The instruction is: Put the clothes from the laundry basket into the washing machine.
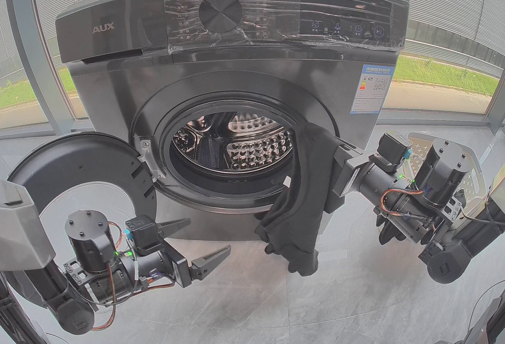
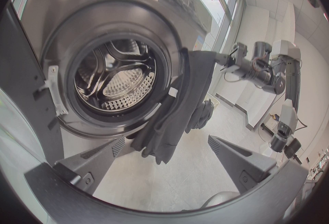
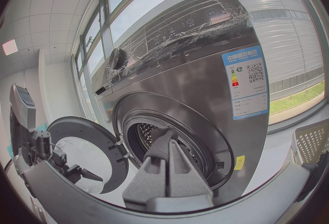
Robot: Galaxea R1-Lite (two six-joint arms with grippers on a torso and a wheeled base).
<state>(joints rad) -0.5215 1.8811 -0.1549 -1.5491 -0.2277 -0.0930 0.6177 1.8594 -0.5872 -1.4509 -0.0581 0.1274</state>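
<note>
A dark grey washing machine (image 1: 231, 72) stands ahead with its round door (image 1: 79, 171) swung open to the left and its steel drum (image 1: 236, 148) exposed. My right gripper (image 3: 168, 147) is shut on a black garment (image 1: 300, 203), which hangs in front of the right side of the drum opening (image 3: 150, 135) and drapes down toward the floor. The same black garment (image 2: 178, 105) hangs beside the drum (image 2: 116, 77) in the left wrist view. My left gripper (image 1: 197, 245) stands open and low, below the door, holding nothing. A white perforated laundry basket (image 1: 468, 171) sits behind the right arm.
Pale marble floor (image 1: 315, 303) spreads in front of the machine. Windows run behind it. The open door (image 3: 85, 149) takes up the space to the machine's left, near my left arm.
</note>
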